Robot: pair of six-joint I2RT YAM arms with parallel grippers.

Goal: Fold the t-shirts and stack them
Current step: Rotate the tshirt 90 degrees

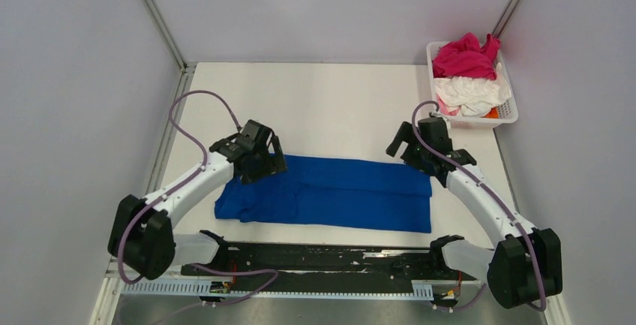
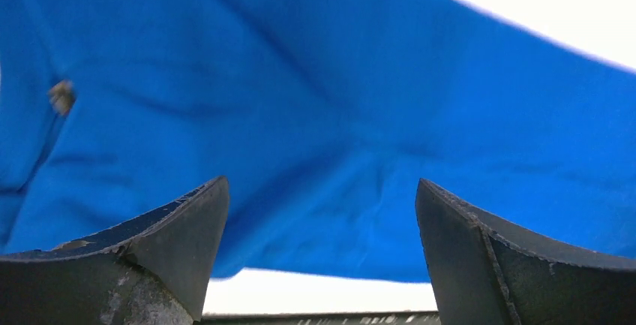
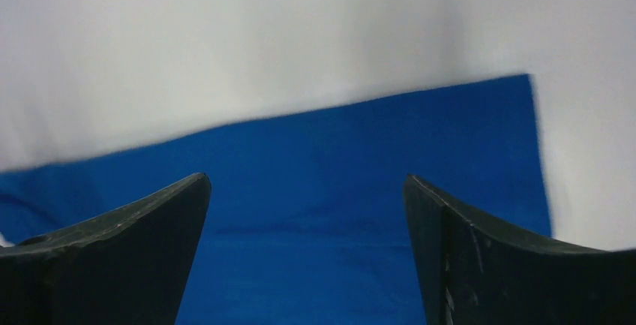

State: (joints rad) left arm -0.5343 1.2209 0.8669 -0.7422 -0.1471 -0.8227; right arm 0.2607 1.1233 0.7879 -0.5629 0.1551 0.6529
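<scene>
Left wrist view: my left gripper (image 2: 321, 190) has its jaws spread wide with nothing between them, and blue cloth fills nearly the whole picture just beyond the fingertips. That cloth is the blue t-shirt (image 2: 337, 100), creased here, with a small tan speck (image 2: 61, 96) on it toward the left. On the right wrist view the right gripper (image 3: 306, 182) is likewise parted and empty, looking down at a flat, straight-edged corner of the same shirt with pale table beyond it. I cannot tell from either wrist whether the fingers touch the fabric.

From the top camera, the shirt lies as a long band across the near middle of the table (image 1: 322, 107), smooth at its right end and rumpled at its left. My left arm is over its far-left corner, my right over its far-right corner. Well apart, at the far-right corner of the table, the white basket (image 1: 510, 115) holds the pink t-shirt (image 1: 465, 58) bunched on the white t-shirt (image 1: 471, 92).
</scene>
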